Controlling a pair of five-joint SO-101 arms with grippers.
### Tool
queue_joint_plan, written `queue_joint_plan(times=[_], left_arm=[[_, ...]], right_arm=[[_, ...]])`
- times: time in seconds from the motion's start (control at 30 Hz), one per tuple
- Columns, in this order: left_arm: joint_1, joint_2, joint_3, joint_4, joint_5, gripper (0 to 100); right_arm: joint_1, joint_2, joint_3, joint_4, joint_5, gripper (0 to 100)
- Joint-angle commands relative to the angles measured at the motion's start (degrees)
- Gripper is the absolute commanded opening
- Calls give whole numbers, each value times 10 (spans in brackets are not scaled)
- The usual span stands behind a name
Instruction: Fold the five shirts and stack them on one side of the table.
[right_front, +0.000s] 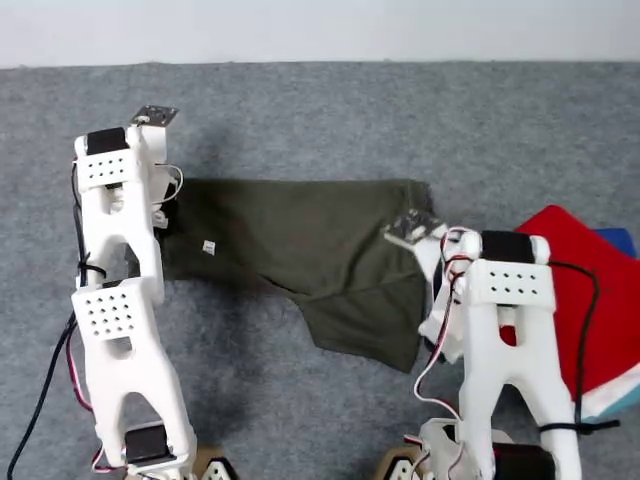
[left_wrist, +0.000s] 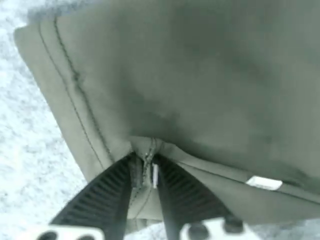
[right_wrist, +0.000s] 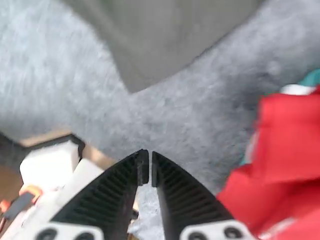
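An olive-green shirt (right_front: 300, 250) lies spread across the middle of the grey table, with a small white tag (right_front: 208, 246) near its left end. My left gripper (left_wrist: 145, 172) is shut on the shirt's left hem (left_wrist: 75, 115), pinching a fold of the fabric. The left arm (right_front: 120, 290) stands over that end. The right arm (right_front: 500, 320) stands at the shirt's right end. My right gripper (right_wrist: 145, 167) is shut and empty above bare carpet, with the shirt's corner (right_wrist: 150, 50) farther off. A folded red shirt (right_front: 565, 290) lies at the right side on other folded shirts.
The stack at the right edge shows blue (right_front: 615, 240) and teal-and-white (right_front: 610, 395) layers under the red shirt (right_wrist: 285, 165). Grey carpet (right_front: 400, 120) covers the table. A white wall runs along the far edge. Cables hang by both arm bases.
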Motion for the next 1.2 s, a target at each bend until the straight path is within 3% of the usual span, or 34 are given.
queue_joint_plan(times=[0.0, 0.13, 0.3, 0.43, 0.6, 0.93, 1.1, 1.17], left_arm=[[5, -9, -19, 12, 23, 11], [7, -9, -22, 12, 33, 11], [7, -4, -18, 12, 33, 11], [7, -6, -18, 12, 33, 11], [7, -4, -18, 12, 33, 11], [7, -4, -18, 12, 33, 11], [7, -4, -18, 12, 33, 11], [7, -4, -18, 12, 33, 11]], right_arm=[[2, -24, 23, 8, 14, 22], [-10, -25, 36, 19, 12, 42], [-87, -25, 50, 47, 14, 178], [-144, -24, 86, -2, 9, 195], [-187, -21, 95, -74, -55, 196], [-194, -18, 223, -318, -66, 192], [-193, -18, 251, -384, -65, 28], [-193, -18, 273, -416, -62, 13]])
